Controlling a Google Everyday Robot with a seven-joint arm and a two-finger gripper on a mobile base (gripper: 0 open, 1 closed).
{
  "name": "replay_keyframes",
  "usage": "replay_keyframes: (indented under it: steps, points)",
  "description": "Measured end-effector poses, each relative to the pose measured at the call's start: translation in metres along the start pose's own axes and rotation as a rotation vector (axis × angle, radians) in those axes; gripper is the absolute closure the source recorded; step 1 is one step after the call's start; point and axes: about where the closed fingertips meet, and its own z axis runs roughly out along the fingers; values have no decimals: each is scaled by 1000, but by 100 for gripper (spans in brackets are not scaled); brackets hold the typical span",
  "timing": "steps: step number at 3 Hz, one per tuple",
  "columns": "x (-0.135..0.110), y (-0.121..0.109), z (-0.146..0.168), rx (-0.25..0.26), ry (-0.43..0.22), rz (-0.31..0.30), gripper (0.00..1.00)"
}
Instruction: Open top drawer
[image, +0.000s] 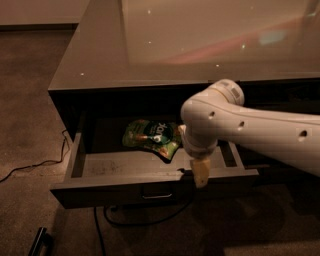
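Observation:
The top drawer stands pulled out from under the counter, its lighter scuffed floor exposed. A small bar handle sits at the centre of its dark front. My white arm reaches in from the right, and the gripper hangs over the drawer's front edge, right of the handle. One pale finger shows pointing down. A green snack bag lies inside the drawer toward the back, just left of the arm.
A glossy grey countertop overhangs the drawer. Brown carpet lies to the left, with a thin cable running across it. Another cable loops under the drawer. A dark object rests on the floor at bottom left.

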Motion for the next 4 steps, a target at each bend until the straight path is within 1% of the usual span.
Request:
replay_keyframes:
  steps: [1,2,3,4]
  points:
    - [-4,-31,-15,40,0,-31,0]
    - [-3,-50,-21,52,3,-42,4]
    - [-2,-58,-13,39,0,-44,23]
    - [4,-61,15,-21,-36,-16,54]
